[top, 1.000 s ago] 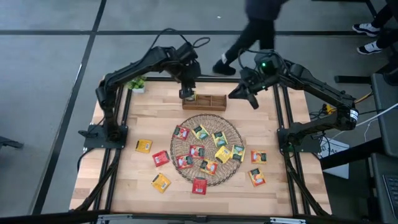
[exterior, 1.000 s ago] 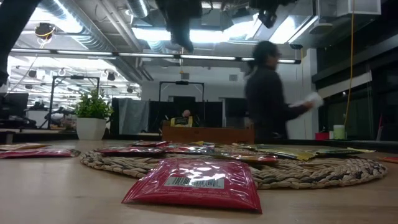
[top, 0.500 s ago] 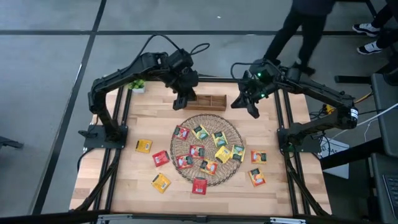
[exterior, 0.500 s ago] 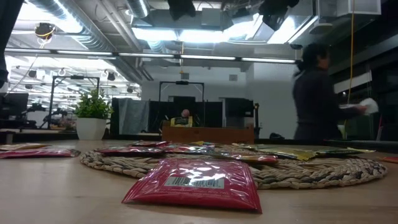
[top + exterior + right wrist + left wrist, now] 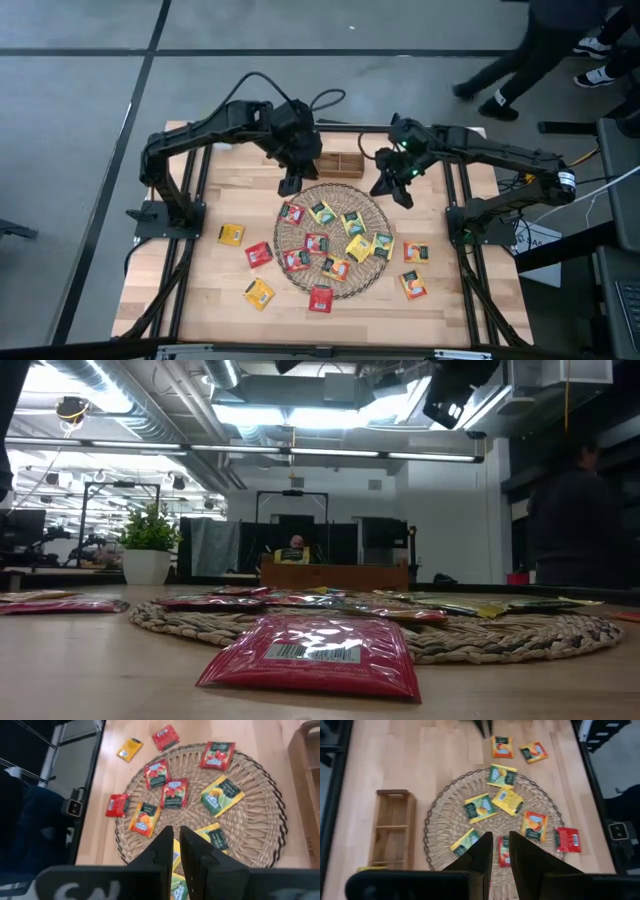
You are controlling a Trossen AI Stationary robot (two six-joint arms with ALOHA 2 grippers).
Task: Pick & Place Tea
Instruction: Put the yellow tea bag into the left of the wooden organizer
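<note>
Nearest me, a red sachet (image 5: 312,652) lay on the bench (image 5: 190,290); most tea sat on the wicker mat (image 5: 372,213). I had swung both arms back from the wooden rack (image 5: 348,163): left pincer (image 5: 291,185) and right pincer (image 5: 395,190) hovered over the mat's far edge, nearly clenched, empty, ready for another pick.
</note>
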